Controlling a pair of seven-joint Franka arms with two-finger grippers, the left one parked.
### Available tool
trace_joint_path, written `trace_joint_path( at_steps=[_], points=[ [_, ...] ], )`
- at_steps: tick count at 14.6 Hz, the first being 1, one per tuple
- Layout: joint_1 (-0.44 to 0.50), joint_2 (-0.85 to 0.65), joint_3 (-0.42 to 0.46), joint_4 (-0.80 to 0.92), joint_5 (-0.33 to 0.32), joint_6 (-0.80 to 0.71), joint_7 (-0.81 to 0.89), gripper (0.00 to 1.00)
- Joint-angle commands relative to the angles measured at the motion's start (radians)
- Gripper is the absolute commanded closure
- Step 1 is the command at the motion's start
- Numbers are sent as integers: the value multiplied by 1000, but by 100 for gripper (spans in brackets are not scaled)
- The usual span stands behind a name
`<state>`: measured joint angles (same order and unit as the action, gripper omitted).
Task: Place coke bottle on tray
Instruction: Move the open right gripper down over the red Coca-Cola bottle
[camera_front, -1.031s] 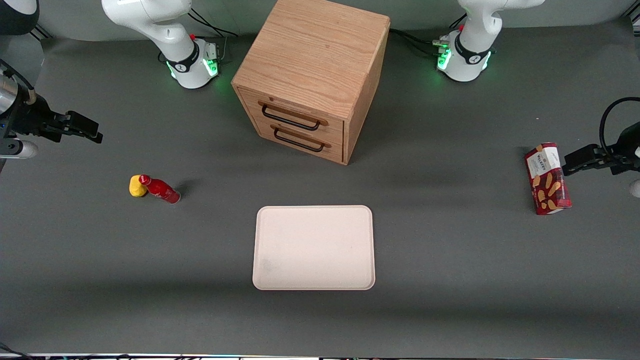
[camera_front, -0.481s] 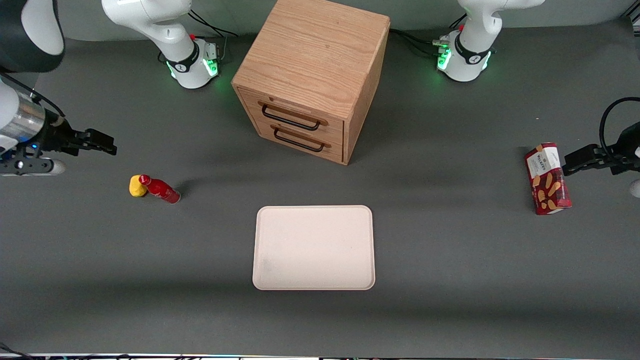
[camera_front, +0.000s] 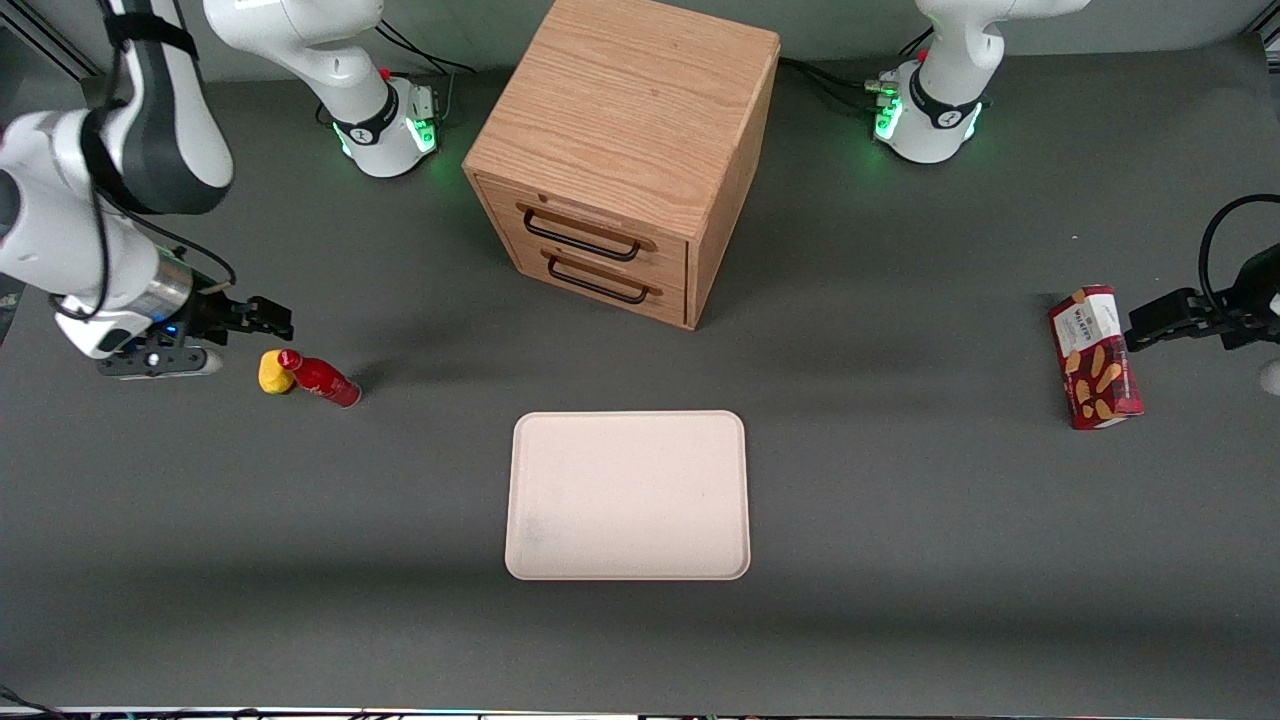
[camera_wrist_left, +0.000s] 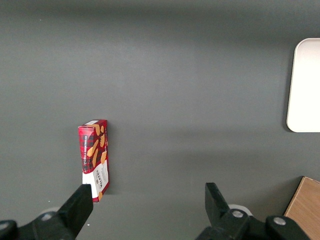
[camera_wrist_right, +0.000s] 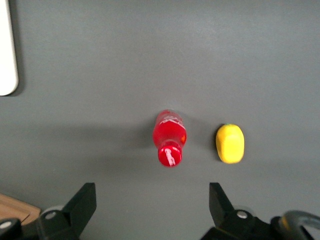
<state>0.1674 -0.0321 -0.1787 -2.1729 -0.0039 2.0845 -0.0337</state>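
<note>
A: Two things matter here, the bottle (camera_front: 319, 378) and the tray (camera_front: 627, 495). Where do they sit in the front view?

B: Bottle stands on the table toward the working arm's end, touching or just beside a yellow lump (camera_front: 271, 372). Tray lies flat and bare near the table's front edge, midway along it, in front of the drawer cabinet (camera_front: 620, 160). Well apart from the bottle.

A: And the gripper (camera_front: 270, 319)?

B: Well above and a little farther from the camera than the lump, not yet over the bottle. Holding nothing.

A: Left wrist view?

B: Only a biscuit box (camera_wrist_left: 94, 152), one edge of the tray (camera_wrist_left: 303, 90) and a corner of the drawer cabinet. Nothing for this step.

A: Right wrist view?

B: Bottle (camera_wrist_right: 170, 137) seen from above, cap toward the lens, upright, lump (camera_wrist_right: 230, 143) beside it with a narrow gap. Both fingers (camera_wrist_right: 80, 205) spread wide, nothing between them.

A: So which step?

B: The approach, I'd say; no grasp yet. Next move calls for centring the open jaws over the bottle, then descending so one finger slips into that gap without knocking the lump or tipping the bottle.
</note>
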Motion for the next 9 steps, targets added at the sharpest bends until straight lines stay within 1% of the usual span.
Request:
trace_joint_path(
  at_steps=[1, 5, 9],
  points=[
    [1, 33, 1, -65, -21, 121, -18, 0],
    [0, 112, 1, -90, -21, 224, -22, 0],
    [0, 132, -1, -114, -19, 250, -22, 0]
  ],
)
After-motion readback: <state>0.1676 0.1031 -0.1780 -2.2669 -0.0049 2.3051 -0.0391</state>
